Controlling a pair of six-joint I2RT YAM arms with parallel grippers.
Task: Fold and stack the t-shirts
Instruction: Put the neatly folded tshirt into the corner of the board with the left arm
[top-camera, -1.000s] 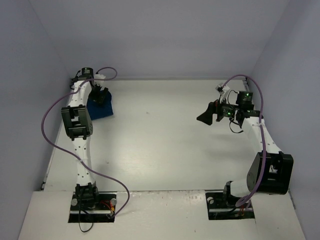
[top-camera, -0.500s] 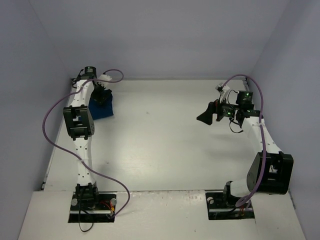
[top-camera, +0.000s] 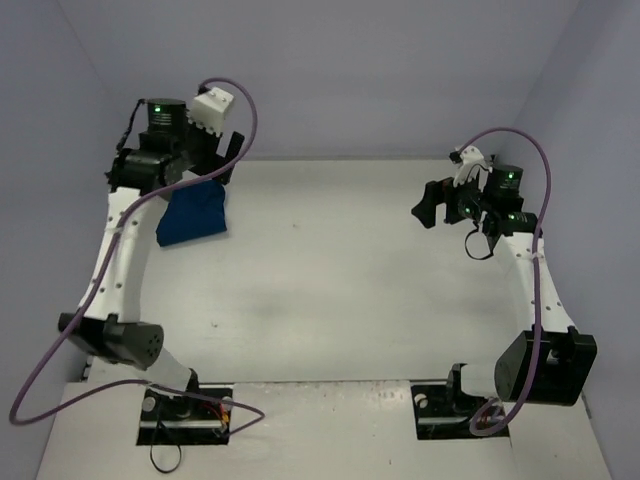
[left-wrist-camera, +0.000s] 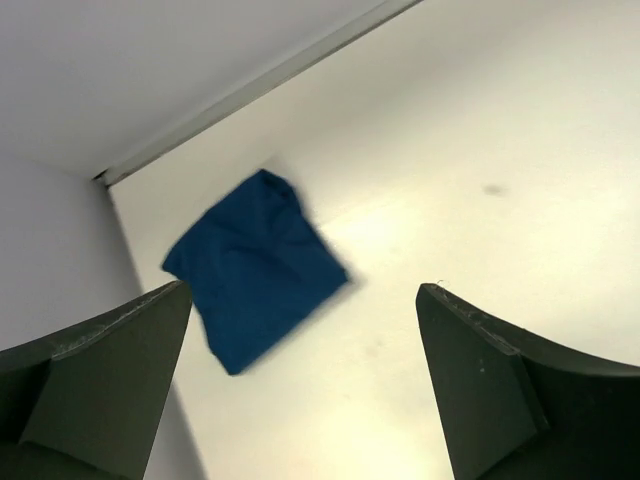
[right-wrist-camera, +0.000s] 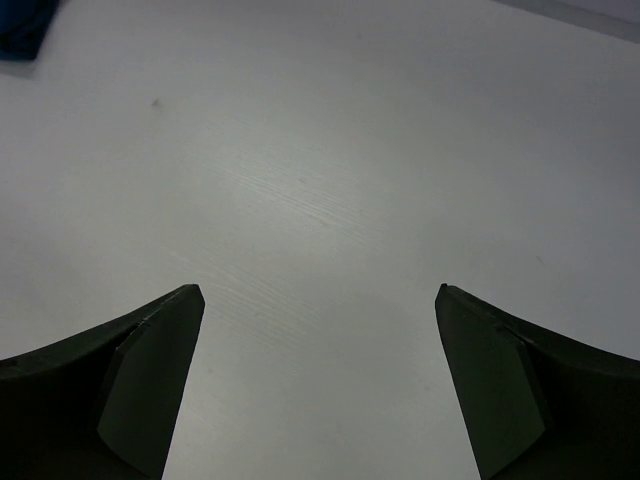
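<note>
A folded navy blue t-shirt (top-camera: 192, 216) lies flat at the table's far left, plain blue side up; its print is hidden. It also shows in the left wrist view (left-wrist-camera: 255, 265). My left gripper (top-camera: 228, 160) is open and empty, raised high above and just beyond the shirt; in its wrist view (left-wrist-camera: 305, 300) the jaws stand wide apart. My right gripper (top-camera: 430, 205) is open and empty, held above the table's right side, far from the shirt. Its wrist view (right-wrist-camera: 318, 295) shows only bare table and a blue corner of the shirt (right-wrist-camera: 20, 25).
The white table (top-camera: 330, 280) is walled at the back and on both sides. Purple cables loop from both arms. The left arm (top-camera: 115, 250) stretches along the left wall.
My left gripper has lifted off the folded shirt and risen high, leaving the shirt uncovered. My right gripper has moved slightly back and up.
</note>
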